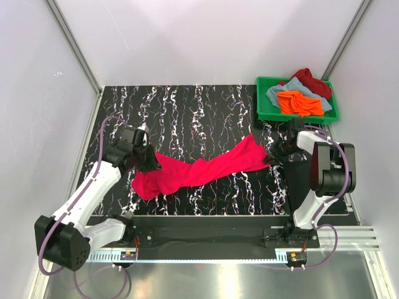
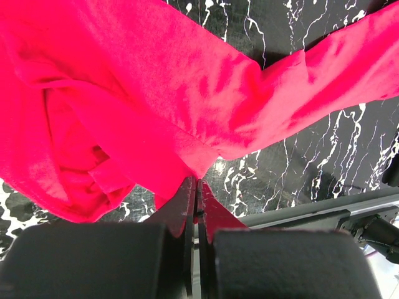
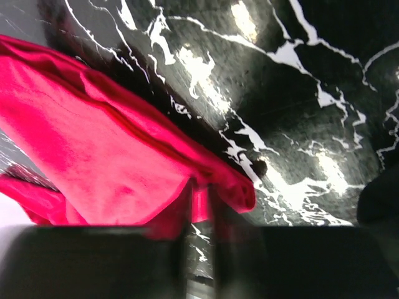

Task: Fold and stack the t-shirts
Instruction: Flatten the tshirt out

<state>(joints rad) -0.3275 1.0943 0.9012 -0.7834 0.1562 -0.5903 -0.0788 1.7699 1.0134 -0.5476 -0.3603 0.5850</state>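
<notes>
A bright pinkish-red t-shirt lies bunched in a long band across the black marbled mat, stretched between my two grippers. My left gripper holds its left end. In the left wrist view the jaws are pressed shut on a fold of the red cloth, which hangs in loose folds to the left. My right gripper is at the shirt's right end. In the right wrist view its fingers stand close together, with a hem of the shirt pinched between them just above the mat.
A green crate stands at the back right and holds an orange shirt, a grey-blue one and a dark red one. White walls enclose the mat on three sides. A metal rail runs along the near edge.
</notes>
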